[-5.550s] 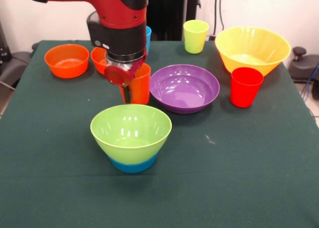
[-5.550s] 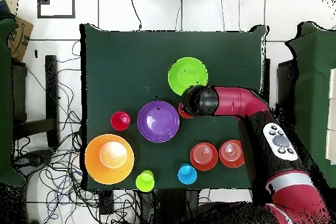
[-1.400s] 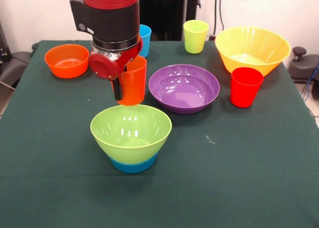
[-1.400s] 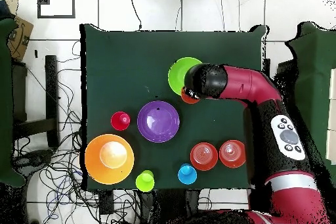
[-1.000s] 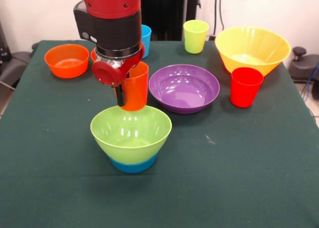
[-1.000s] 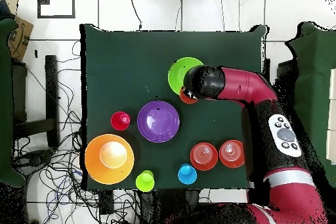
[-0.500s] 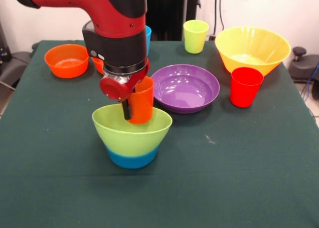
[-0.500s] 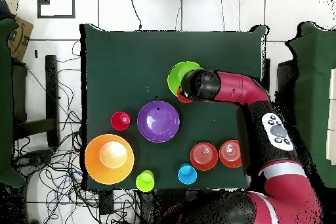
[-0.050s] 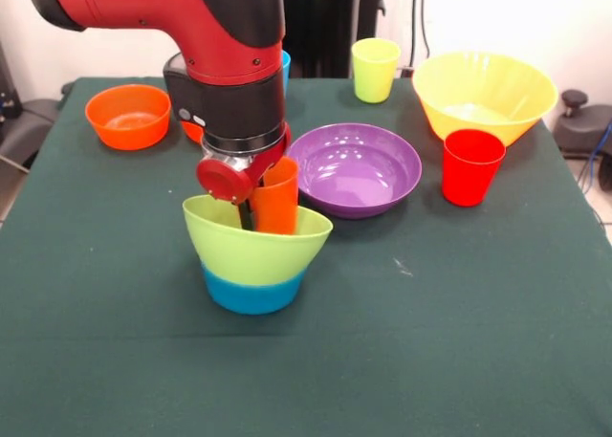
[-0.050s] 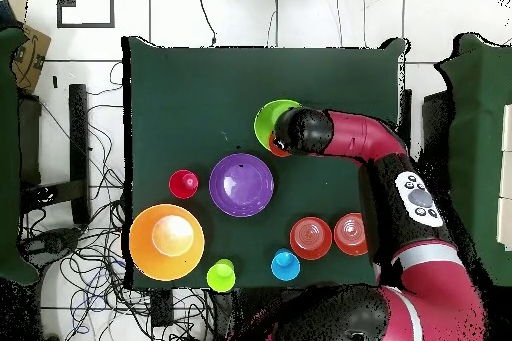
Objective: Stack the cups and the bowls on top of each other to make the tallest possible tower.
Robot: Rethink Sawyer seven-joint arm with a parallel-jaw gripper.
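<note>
My gripper [image 9: 260, 211] is shut on the orange cup [image 9: 277, 198] and holds it down inside the lime green bowl [image 9: 253, 251]. That bowl sits in the small blue bowl [image 9: 251, 292] as the tower's base and leans, its rim lower on the right than on the left. The cup's lower half and the fingertips are hidden behind the green rim. In the overhead view the arm's wrist [image 10: 300, 130] covers the cup and part of the green bowl [image 10: 266, 117].
Behind the tower lie the purple bowl [image 9: 354, 167], red cup [image 9: 471, 166], yellow bowl [image 9: 484, 95], yellow-green cup [image 9: 375, 69] and an orange bowl [image 9: 127, 116]. A second orange bowl [image 9: 191, 128] and the light blue cup [image 9: 284, 69] peek out behind the arm.
The gripper has carried the orange cup forward into the green bowl. The green and blue bowls have tipped and shifted slightly.
</note>
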